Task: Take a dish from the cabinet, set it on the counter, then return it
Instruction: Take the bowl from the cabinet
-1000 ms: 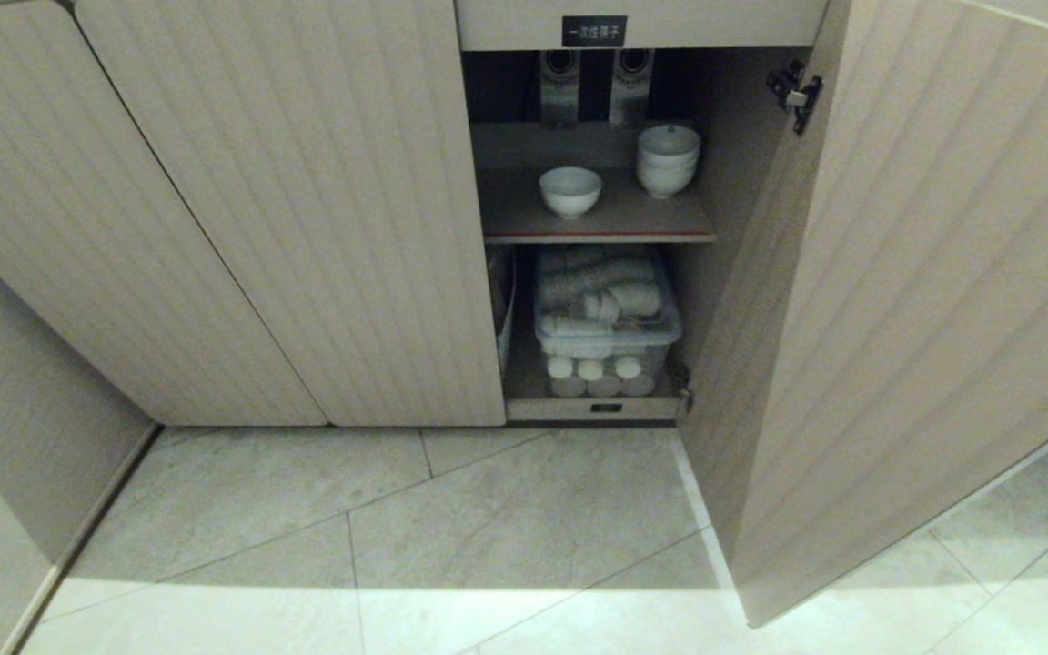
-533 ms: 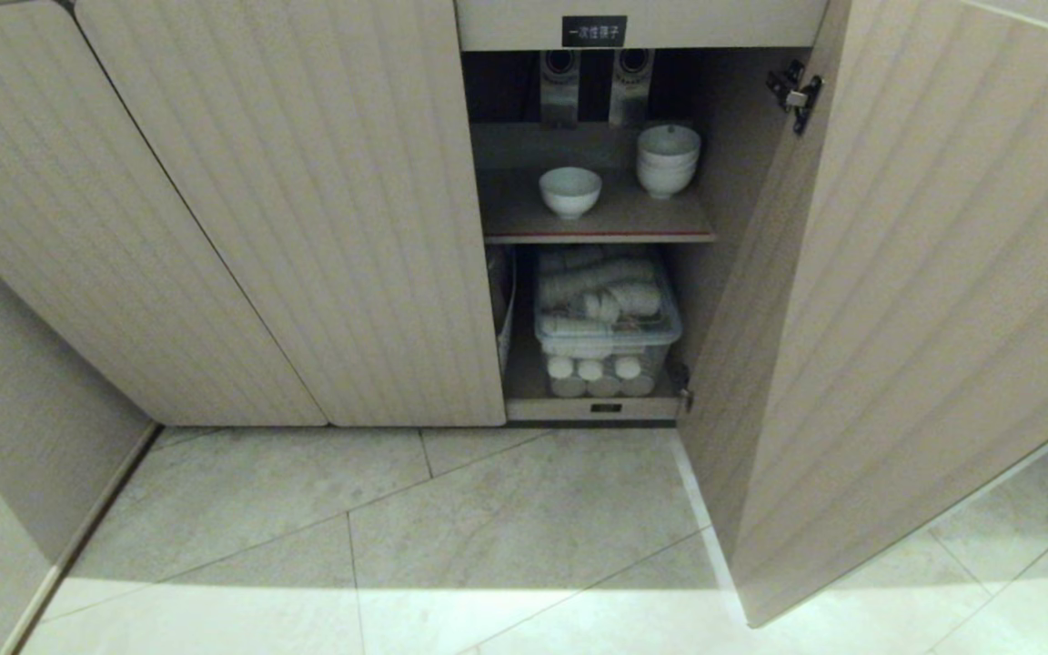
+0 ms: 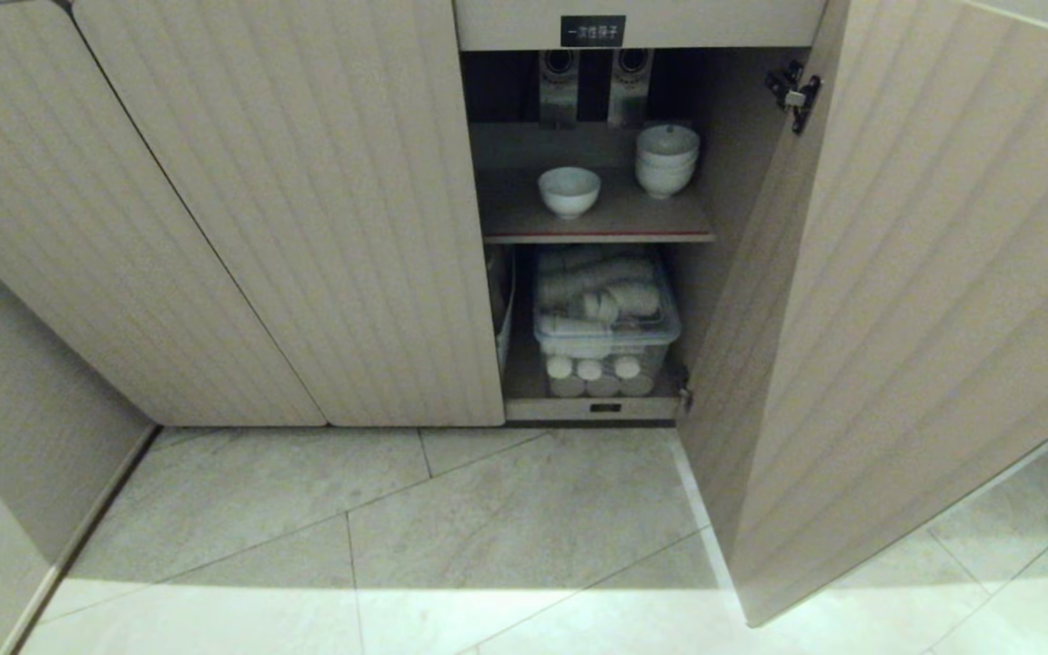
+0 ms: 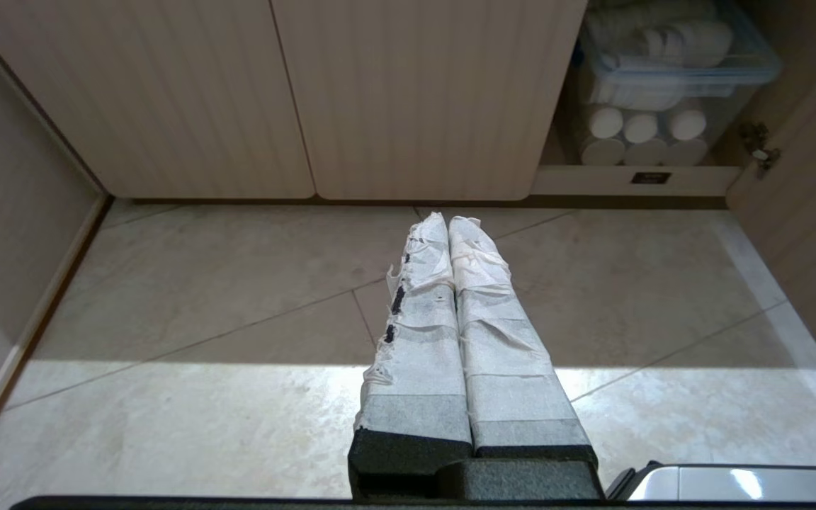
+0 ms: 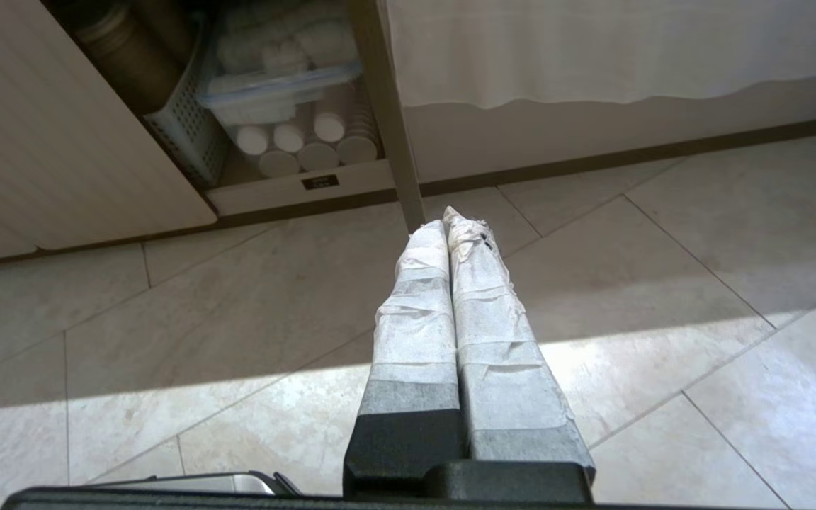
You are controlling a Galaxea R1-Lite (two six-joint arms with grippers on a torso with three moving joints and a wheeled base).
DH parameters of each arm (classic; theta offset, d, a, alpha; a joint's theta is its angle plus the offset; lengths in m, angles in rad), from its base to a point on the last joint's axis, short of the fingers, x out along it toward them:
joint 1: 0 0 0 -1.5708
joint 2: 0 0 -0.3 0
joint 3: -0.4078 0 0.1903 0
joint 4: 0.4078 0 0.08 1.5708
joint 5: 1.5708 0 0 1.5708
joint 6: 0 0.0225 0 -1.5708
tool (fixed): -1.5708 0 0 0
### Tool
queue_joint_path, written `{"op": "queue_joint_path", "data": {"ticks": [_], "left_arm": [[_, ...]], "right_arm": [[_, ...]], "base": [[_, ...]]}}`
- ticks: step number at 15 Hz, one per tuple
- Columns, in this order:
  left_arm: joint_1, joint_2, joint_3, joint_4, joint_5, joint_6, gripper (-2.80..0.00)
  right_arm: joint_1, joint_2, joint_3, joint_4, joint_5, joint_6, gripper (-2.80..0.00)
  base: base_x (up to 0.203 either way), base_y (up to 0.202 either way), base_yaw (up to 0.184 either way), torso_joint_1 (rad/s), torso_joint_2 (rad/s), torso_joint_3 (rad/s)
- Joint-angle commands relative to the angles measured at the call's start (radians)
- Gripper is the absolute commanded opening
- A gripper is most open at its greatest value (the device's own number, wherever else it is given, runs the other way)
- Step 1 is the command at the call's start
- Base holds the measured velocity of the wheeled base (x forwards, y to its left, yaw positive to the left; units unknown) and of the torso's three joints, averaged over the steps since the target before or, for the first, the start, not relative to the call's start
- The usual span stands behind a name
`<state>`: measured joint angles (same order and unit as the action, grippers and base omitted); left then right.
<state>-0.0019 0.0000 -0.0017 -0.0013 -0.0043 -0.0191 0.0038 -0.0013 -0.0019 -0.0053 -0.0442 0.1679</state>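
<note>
Inside the cabinet, a brown shelf with a red edge carries the dish at its left and a stack of white bowls at its right, apart

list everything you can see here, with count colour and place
single bowl: 1, white, upper shelf of the cabinet, left of the stack
stack of bowls: 1 stack, white, upper shelf, right rear
cabinet: 1, beige ribbed doors, right door swung open, the others shut
shelf: 1, brown with a red front edge, inside the open bay
black label: 1, white characters, on the panel above the opening
clear lidded box: 1, holds white items, lower compartment
white round-ended rolls: 3 in the visible top row, under the box's lid
floor: pale grey tiles, in front of the cabinet
left gripper: 1, white-wrapped fingers, shut, above the floor
right gripper: 1, white-wrapped fingers, shut, above the floor
</note>
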Motion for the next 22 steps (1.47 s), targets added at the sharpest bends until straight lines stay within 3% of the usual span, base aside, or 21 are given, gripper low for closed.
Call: {"op": "queue_joint_path", "data": {"ticks": [1, 4, 17, 22], "left_arm": [[0.0, 0.0, 0.0, 0.0, -0.002, -0.002, -2.8], [0.0, 0.0, 0.0, 0.001, -0.002, -0.002, -2.8], [0.002, 0.0, 0.0, -0.001, -0.002, -0.001, -2.8], [0.001, 0.0, 0.0, -0.001, -0.001, -0.002, -2.8]], "right_arm": [[0.001, 0.001, 0.0, -0.001, 0.0, 0.001, -2.8], [-0.001, 0.001, -0.001, -0.001, 0.0, 0.001, -2.8], [0.001, 0.001, 0.0, -0.001, 0.0, 0.001, -2.8], [0.001, 0.001, 0.0, -0.001, 0.0, 0.001, -2.8]], "base": [[0.0, 0.0, 0.0, 0.0, 0.0, 0.0], [0.002, 0.079, 0.001, 0.001, 0.0, 0.0], [0.0, 0.193, -0.001, 0.003, 0.0, 0.003], [0.0, 0.022, 0.0, 0.0, 0.0, 0.001]]}}
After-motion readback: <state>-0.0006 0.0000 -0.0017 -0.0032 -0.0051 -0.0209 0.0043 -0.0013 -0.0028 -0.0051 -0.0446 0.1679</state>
